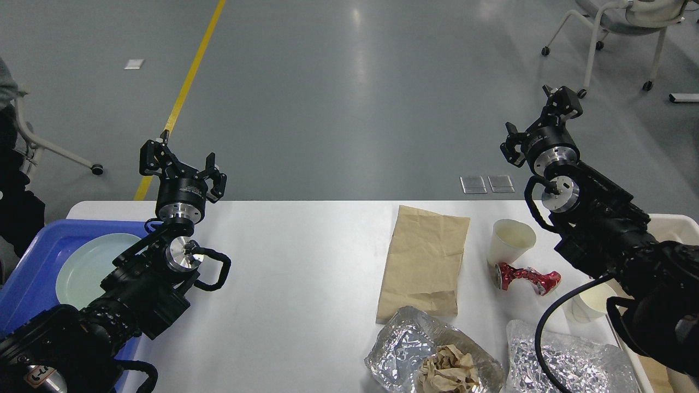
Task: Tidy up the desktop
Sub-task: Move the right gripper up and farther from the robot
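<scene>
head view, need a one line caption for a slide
Both arms raised, left hand open, above a white desktop littered with a paper bag, cups, crushed red can and foil wrappers.

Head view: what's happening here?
Nothing is being handled. Both arms hang raised over the desktop, the left gripper and right gripper open and empty. A paper bag, paper cups, crushed red can and foil wrappers lie uncollected on the right; a blue tray with a plate sits left.

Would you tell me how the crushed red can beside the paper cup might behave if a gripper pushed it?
The crushed red can looks light, so it would likely skid. Its dented body probably won't roll far. It could nudge the paper cup it seems to touch.
</scene>
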`<state>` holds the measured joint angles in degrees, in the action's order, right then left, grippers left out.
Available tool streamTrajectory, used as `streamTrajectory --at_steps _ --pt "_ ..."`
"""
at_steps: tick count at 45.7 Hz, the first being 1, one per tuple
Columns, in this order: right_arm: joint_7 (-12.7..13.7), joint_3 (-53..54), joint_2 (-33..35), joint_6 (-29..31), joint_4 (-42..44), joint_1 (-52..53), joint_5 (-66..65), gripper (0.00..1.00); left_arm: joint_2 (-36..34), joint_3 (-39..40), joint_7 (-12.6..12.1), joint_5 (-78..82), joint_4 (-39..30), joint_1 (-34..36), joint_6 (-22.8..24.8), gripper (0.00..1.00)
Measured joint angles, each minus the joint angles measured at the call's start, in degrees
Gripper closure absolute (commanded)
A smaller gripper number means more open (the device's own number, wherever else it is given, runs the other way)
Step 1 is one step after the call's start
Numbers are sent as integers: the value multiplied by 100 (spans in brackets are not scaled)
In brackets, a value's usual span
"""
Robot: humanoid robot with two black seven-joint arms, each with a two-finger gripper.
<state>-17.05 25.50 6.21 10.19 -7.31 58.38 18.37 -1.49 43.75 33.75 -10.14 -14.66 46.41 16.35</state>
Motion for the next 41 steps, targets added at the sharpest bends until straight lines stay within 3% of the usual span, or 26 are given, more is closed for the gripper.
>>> streamTrajectory --at_steps 28,37,41 --pt "-30 -183 155 153 -210 198 -67 0 0 0 9 2 -2 0 0 0" --pt "-26 -1272 607 391 -829 627 -119 0 0 -1 9 2 -3 0 0 0" --pt "-20 -2409 805 437 -1270 1106 -175 0 0 -1 9 2 -3 0 0 0"
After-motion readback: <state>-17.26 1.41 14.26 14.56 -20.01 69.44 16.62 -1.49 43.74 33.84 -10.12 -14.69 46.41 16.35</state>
